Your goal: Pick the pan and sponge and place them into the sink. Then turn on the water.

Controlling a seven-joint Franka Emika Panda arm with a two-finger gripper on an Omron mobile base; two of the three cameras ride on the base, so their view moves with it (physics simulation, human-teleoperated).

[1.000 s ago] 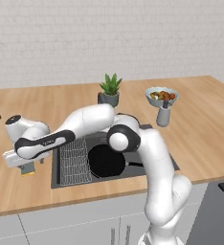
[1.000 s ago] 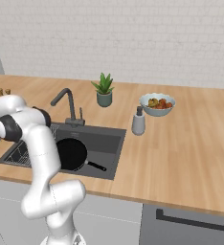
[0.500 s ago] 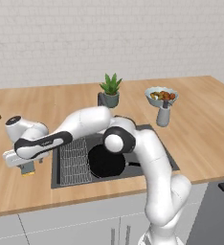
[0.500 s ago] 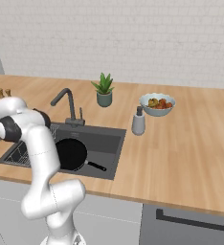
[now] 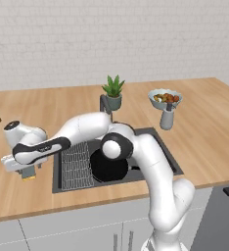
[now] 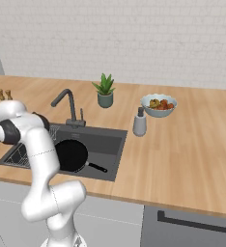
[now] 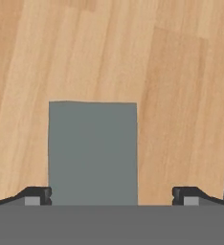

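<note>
Hand view looks straight down on the sponge (image 7: 92,150), its grey top lying flat on the wooden desk (image 7: 181,95), with the claw (image 7: 111,194) spread wide — one fingertip (image 7: 35,194) at the sponge's edge, the other well clear on the far side, nothing in its hold. From the left base view the arm reaches out past the sink's left rim and the claw (image 5: 28,172) hangs low over the desk near its front edge, a sliver of the sponge's yellow layer (image 5: 29,177) showing just under it. The pan (image 5: 109,166) already lies inside the sink (image 5: 158,142), beside the wire rack (image 5: 77,164), its handle (image 6: 96,167) pointing toward the right wall of the basin — so that part looks done. Left to do, as I judge it: close on the sponge, carry it into the basin, then work the faucet (image 6: 66,103), from which no stream runs.
</note>
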